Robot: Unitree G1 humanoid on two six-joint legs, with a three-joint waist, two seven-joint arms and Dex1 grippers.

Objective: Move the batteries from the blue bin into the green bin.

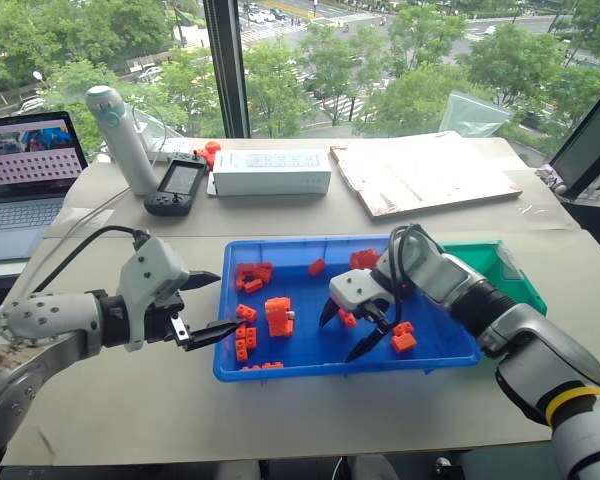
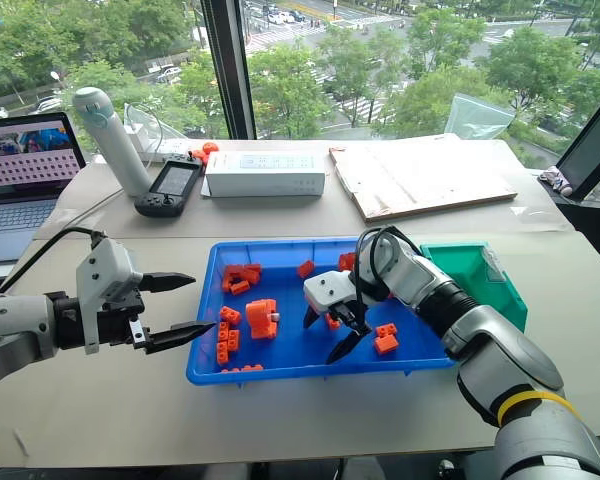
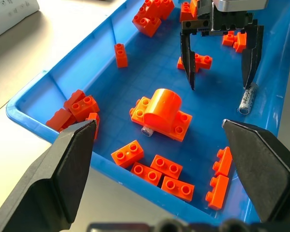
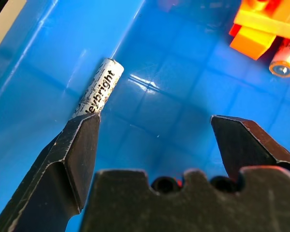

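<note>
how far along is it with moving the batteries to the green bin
Early. Done: nothing visible; what shows of the green bin holds no battery. In hand: the right gripper hangs open and empty over the blue bin, one finger beside a loose battery lying by the wall. Left: grasp and carry that one, then the second battery tucked under the orange brick piece. The left gripper is open.

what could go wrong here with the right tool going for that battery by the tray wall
The battery lies tight against the blue bin's wall, and the open right tool has one finger nearly on it; closing may pinch the wall or roll the battery away. A second battery sits under the orange brick block and may get overlooked or come up with bricks.
</note>
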